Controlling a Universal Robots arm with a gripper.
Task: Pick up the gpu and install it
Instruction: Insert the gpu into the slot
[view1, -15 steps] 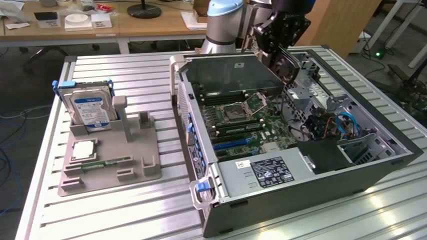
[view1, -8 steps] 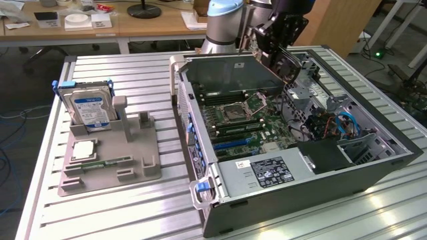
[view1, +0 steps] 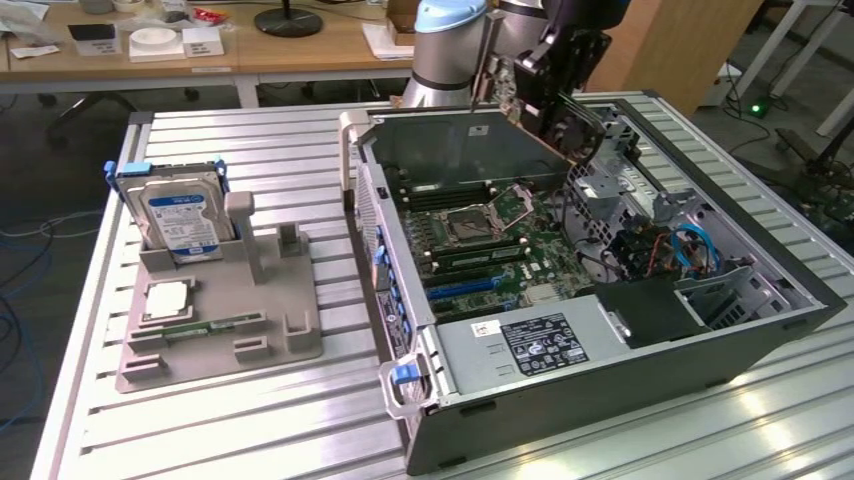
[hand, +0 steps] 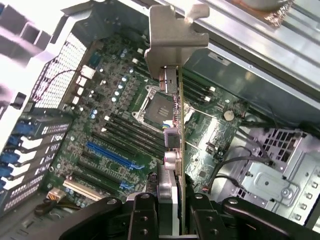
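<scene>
The gpu, a thin dark card with a silver metal bracket on one end, hangs tilted above the far end of the open computer case. My gripper is shut on it from above. In the wrist view the gpu stands edge-on, its bracket pointing away from the camera, clamped between my gripper fingers. Below it lies the green motherboard with its CPU socket and a blue expansion slot. The card hangs above the board without touching it.
A grey fixture stands at the exterior view's left, holding a hard drive with a blue label, a processor chip and a green memory stick. The power supply and a drive cage with cables fill the case's near end.
</scene>
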